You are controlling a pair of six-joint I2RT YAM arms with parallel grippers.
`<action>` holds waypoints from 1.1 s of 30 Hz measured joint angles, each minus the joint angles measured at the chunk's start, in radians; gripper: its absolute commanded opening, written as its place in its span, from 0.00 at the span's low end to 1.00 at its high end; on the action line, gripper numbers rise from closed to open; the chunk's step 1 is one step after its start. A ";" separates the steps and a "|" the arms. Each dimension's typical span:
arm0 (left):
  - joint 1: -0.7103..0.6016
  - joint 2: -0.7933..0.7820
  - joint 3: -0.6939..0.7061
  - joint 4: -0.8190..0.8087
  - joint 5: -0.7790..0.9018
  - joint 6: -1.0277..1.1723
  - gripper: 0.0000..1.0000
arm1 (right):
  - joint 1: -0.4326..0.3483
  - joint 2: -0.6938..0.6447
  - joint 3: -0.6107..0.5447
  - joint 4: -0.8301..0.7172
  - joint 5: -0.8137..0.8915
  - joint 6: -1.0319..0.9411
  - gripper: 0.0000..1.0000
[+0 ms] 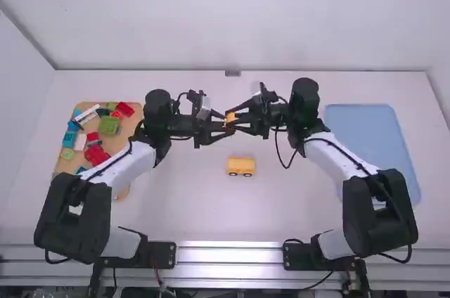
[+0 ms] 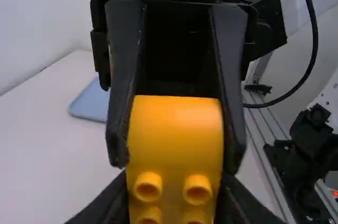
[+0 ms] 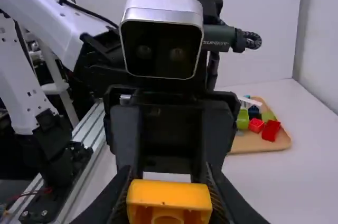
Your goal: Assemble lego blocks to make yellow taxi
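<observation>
Above the table's middle in the high view, my left gripper point(image 1: 222, 128) and my right gripper point(image 1: 236, 121) meet from opposite sides at a small yellow block point(image 1: 230, 117). Nearer the camera, a yellow car base point(image 1: 241, 165) stands on its dark wheels. In the left wrist view, the rounded yellow block point(image 2: 175, 134) has its studs toward the fingers of my left gripper point(image 2: 171, 200), which are closing on its sides; the right fingers flank its other end. The right wrist view has the yellow block point(image 3: 169, 195) clasped in my right gripper point(image 3: 169, 203), the left fingers beyond it.
A wooden tray point(image 1: 125, 131) of red, green, blue and white blocks lies at the left, partly behind the left arm. A flat blue tray point(image 1: 373, 136) lies at the right, beside the right arm. White walls stand behind and at the sides of the table point(image 1: 190, 206).
</observation>
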 measured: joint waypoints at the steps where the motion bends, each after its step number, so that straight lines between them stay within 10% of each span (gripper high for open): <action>1: 0.000 0.000 0.000 0.000 0.000 0.000 0.23 | 0.000 0.000 0.000 0.000 0.004 0.001 0.09; 6: 0.000 0.000 0.000 -0.013 -0.008 0.020 0.06 | -0.001 0.000 0.000 -0.004 0.007 -0.001 0.13; 9: 0.010 0.000 0.002 -0.052 -0.007 0.051 0.03 | -0.004 0.000 0.000 -0.010 0.016 -0.002 0.77; 11: 0.019 0.000 0.003 -0.089 -0.007 0.073 0.02 | -0.011 0.000 0.000 -0.004 0.024 -0.003 0.99; 15: 0.077 0.000 0.004 -0.217 -0.021 0.133 0.02 | -0.048 0.000 0.000 -0.006 0.050 -0.002 0.98; 24: 0.098 0.002 0.238 -1.106 -0.523 0.491 0.02 | -0.108 -0.009 0.002 -0.277 0.433 0.000 0.98; 33: -0.090 0.033 0.319 -1.358 -0.946 0.937 0.02 | -0.042 -0.186 0.002 -0.582 0.788 -0.044 0.98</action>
